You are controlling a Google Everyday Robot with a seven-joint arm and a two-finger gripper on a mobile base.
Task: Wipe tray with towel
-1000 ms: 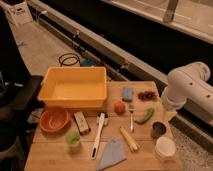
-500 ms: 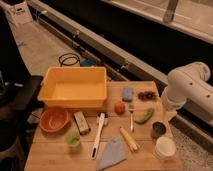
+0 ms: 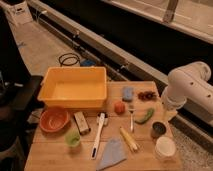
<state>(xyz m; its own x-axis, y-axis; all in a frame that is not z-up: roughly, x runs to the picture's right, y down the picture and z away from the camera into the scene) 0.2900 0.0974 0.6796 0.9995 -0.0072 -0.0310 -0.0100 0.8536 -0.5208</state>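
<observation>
The towel, a small soft light blue-grey cloth (image 3: 112, 154), is lying flat on the wooden counter (image 3: 47, 156) at its near edge, nearer than my pincer (image 3: 168, 116) and off to its left, touching nothing of mine. A round white cup (image 3: 165, 147) is sitting almost straight in front of my pincer, on the near side, and a dark round cup (image 3: 159, 130) is standing just beyond it. To their left a pale yellow stick-shaped thing (image 3: 128, 138) is lying beside a white-handled brush (image 3: 98, 134), with a small green cup (image 3: 73, 139) further left.

My pincer is hanging over the right edge of the counter, its fingers standing apart and gripping nothing. A curved green vegetable (image 3: 145, 116) is lying just left of it, then a red round fruit (image 3: 119, 107). Far to the left a round orange-red bowl (image 3: 53, 120) is sitting on the counter.

Beyond my pincer and to its left, a small blue rectangular sponge (image 3: 128, 93) is lying near a dark bunch of grapes (image 3: 146, 94). The tray, a large rectangular yellow-orange plastic bin (image 3: 75, 102), is sitting at the far left corner, well apart from my pincer and from the towel.
</observation>
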